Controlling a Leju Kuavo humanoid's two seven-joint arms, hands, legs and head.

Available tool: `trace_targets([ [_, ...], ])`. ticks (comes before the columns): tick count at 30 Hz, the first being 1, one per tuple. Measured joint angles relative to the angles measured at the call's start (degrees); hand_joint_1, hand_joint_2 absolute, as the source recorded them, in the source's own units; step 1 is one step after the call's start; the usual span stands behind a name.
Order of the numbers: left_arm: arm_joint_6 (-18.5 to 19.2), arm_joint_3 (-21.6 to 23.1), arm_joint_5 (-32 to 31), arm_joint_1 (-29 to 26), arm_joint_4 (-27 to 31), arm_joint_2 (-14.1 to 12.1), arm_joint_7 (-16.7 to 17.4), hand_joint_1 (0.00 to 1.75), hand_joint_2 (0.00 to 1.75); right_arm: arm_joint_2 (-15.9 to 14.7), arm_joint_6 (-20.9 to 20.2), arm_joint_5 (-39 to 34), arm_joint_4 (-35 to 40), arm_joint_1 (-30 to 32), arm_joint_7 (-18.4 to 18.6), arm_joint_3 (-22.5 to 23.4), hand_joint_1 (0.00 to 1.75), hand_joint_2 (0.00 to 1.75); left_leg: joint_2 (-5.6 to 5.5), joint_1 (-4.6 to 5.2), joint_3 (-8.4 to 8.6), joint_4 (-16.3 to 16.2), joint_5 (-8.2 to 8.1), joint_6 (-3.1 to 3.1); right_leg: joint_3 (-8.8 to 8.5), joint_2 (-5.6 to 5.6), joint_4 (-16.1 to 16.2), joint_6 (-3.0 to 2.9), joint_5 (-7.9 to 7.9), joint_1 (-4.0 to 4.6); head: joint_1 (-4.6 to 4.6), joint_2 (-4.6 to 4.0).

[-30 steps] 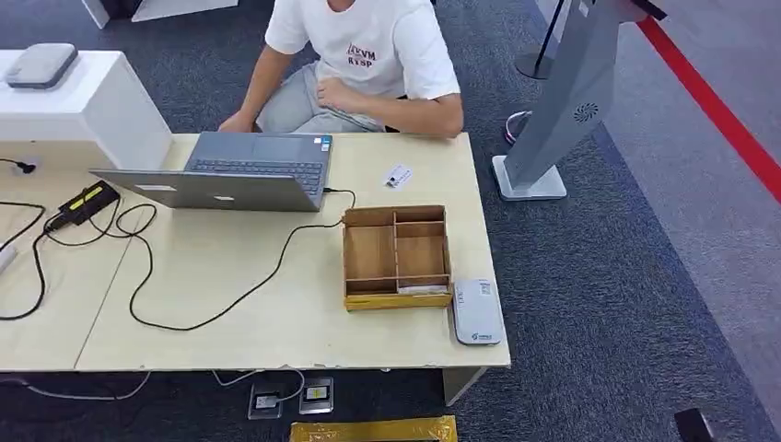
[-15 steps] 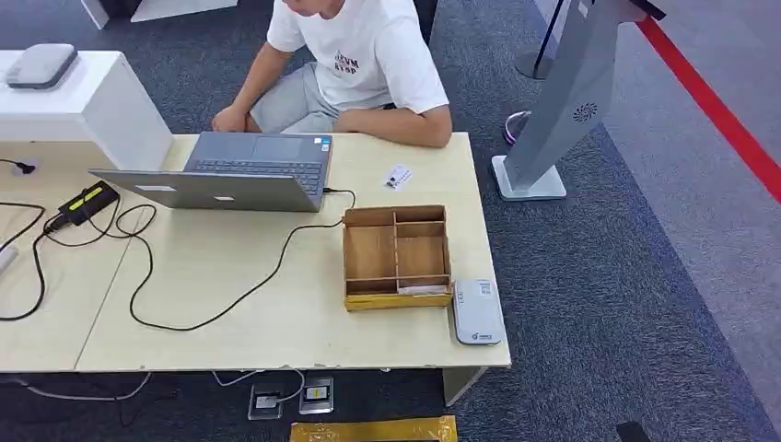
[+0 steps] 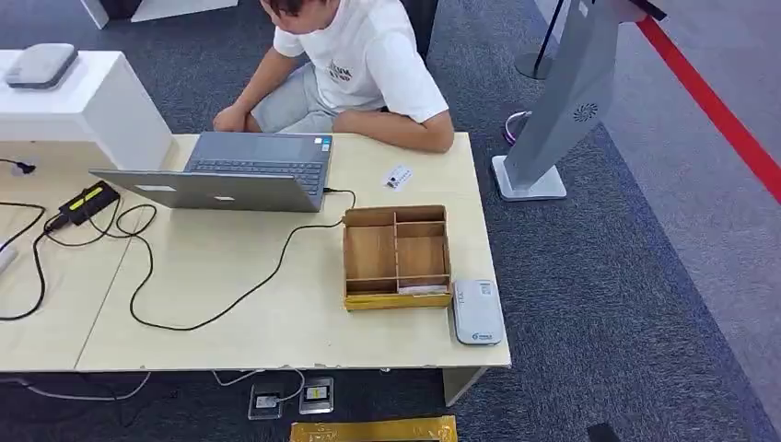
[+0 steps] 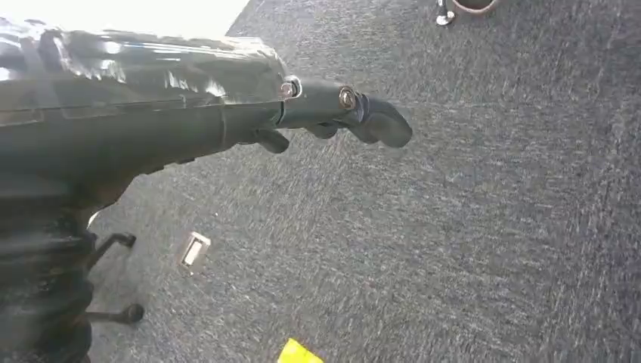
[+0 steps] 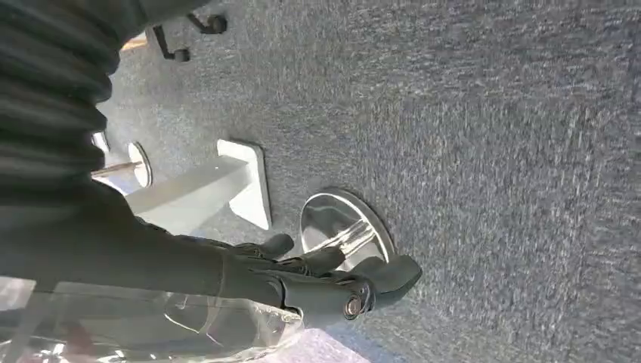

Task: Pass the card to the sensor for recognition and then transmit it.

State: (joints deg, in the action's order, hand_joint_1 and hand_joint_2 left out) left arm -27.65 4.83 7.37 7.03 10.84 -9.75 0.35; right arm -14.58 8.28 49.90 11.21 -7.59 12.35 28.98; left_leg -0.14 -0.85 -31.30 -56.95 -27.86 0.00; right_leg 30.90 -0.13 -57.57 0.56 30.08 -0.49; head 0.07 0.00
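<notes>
Head view shows a pale wooden counter (image 3: 276, 322) with a small white card (image 3: 398, 177) lying flat on it, near the far edge and close to a person's arm (image 3: 405, 129). A brown box (image 3: 397, 257) with little sections sits nearer the robot than the card. Just beside the box, at the counter's near right corner, lies the flat grey sensor (image 3: 477, 311). An open grey laptop (image 3: 230, 171) stands to the left of the card, and a black cable (image 3: 230, 304) runs from it across the counter. The person in a white shirt (image 3: 368, 60) sits at the far side. In the left wrist view, the left robot hand (image 4: 332, 117) hangs over the dark carpet (image 4: 491, 227), well away from the card, holding nothing, fingers loosely apart. In the right wrist view, the right robot hand (image 5: 332, 276) also hangs over the carpet, above a shiny round stand base (image 5: 344, 223), holding nothing, with fingers a little curled but apart.
</notes>
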Motion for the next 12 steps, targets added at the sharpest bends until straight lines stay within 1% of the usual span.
trace_targets([
  [8, 0.3, 0.0, -0.4, 0.0, 0.0, -0.1, 0.0, 0.0, 1.75, 0.5, 0.2, 1.2, 0.0, 0.0, -0.7, 0.0, 0.0, 1.75, 0.0, 0.01, 0.0, 0.0, 0.0, 0.0, 0.0, 0.0, 0.0, 0.0, 0.0, -0.01, -0.02, 0.0],
  [9, 0.3, 0.0, -0.5, 0.0, 0.0, -0.1, 0.0, 0.0, 1.75, 0.5, 0.2, 1.3, 0.0, 0.0, -0.7, 0.0, 0.0, 0.0, 0.0, 0.0, 0.0, 0.0, 0.0, 0.0, 0.0, 0.0, 0.0, 0.0, 0.0, -0.01, 0.0, 0.0],
  [12, 0.3, 0.1, -0.5, 0.0, 0.0, -0.1, 0.0, 0.0, 1.75, 0.5, 0.2, 1.9, -0.1, 0.0, -0.7, 0.0, 0.0, 0.0, 0.0, 0.0, 0.0, 0.0, 0.0, 0.0, 0.0, 0.0, 0.0, 0.0, 0.0, -0.01, 0.0, 0.0],
])
